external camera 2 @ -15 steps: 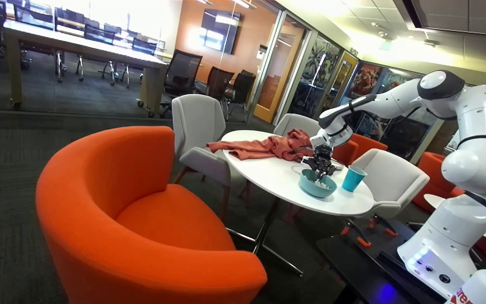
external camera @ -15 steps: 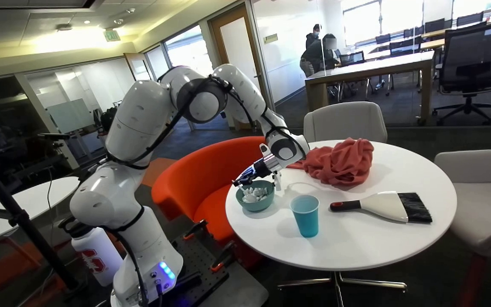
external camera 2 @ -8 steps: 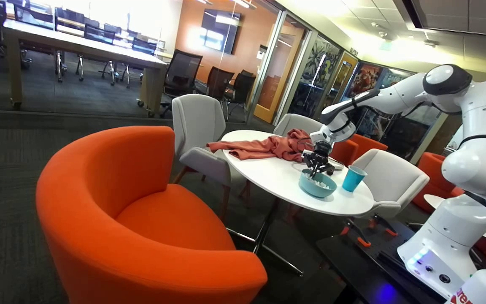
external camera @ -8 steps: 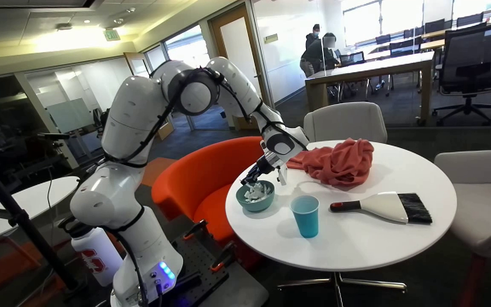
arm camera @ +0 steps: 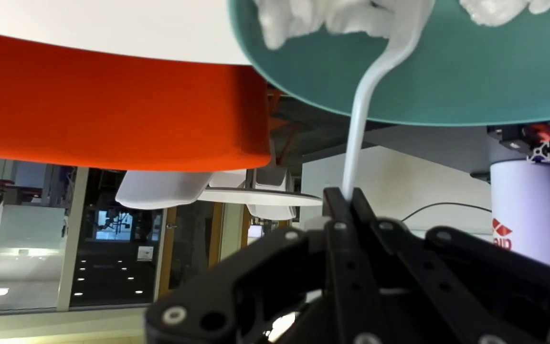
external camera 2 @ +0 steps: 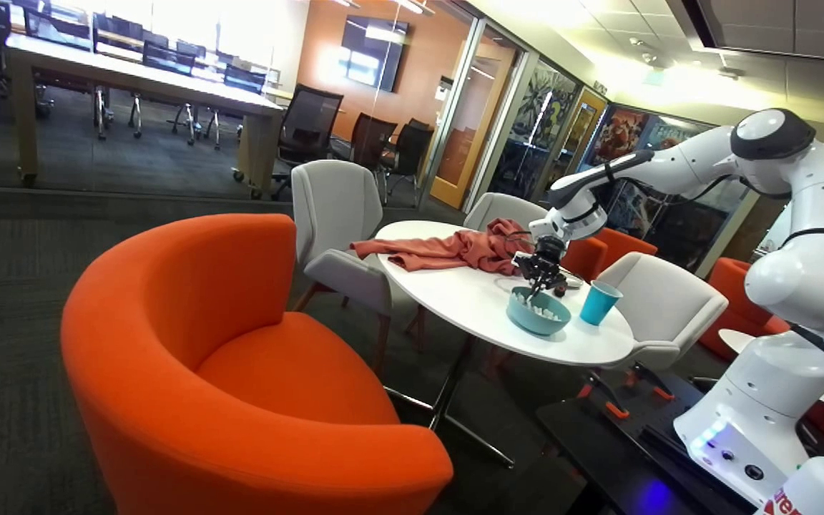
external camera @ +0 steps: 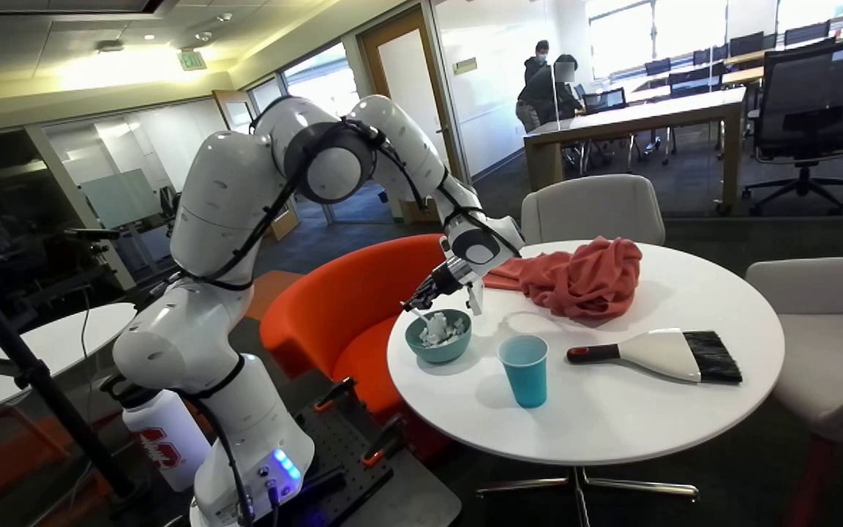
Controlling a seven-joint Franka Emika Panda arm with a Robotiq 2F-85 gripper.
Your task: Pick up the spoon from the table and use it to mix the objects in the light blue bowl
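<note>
My gripper (arm camera: 346,195) is shut on the handle end of the white spoon (arm camera: 362,102) in the wrist view. The spoon slants over the rim of the light blue bowl (arm camera: 490,91), its head down among the whitish objects (arm camera: 299,16). The top of the spoon head is cut off by the frame edge. In an exterior view the gripper (external camera: 408,304) is above the rim of the bowl (external camera: 439,356), with the objects (external camera: 442,333) heaped inside. The bowl (external camera 2: 533,323) also shows in an exterior view, standing on the round white table (external camera 2: 448,297), under the gripper (external camera 2: 532,292).
A bright blue cup (external camera: 525,372) stands near the bowl. A white brush with a dark handle (external camera: 652,353) lies farther along the table. A red cloth (external camera: 582,278) lies bunched behind the arm. An orange chair (external camera: 348,307) stands close to the table edge by the bowl.
In an exterior view the gripper shifted right over the bowl, then back left and slightly up, the spoon still held. The heap of objects looks slightly rearranged. The bowl has not visibly moved.
</note>
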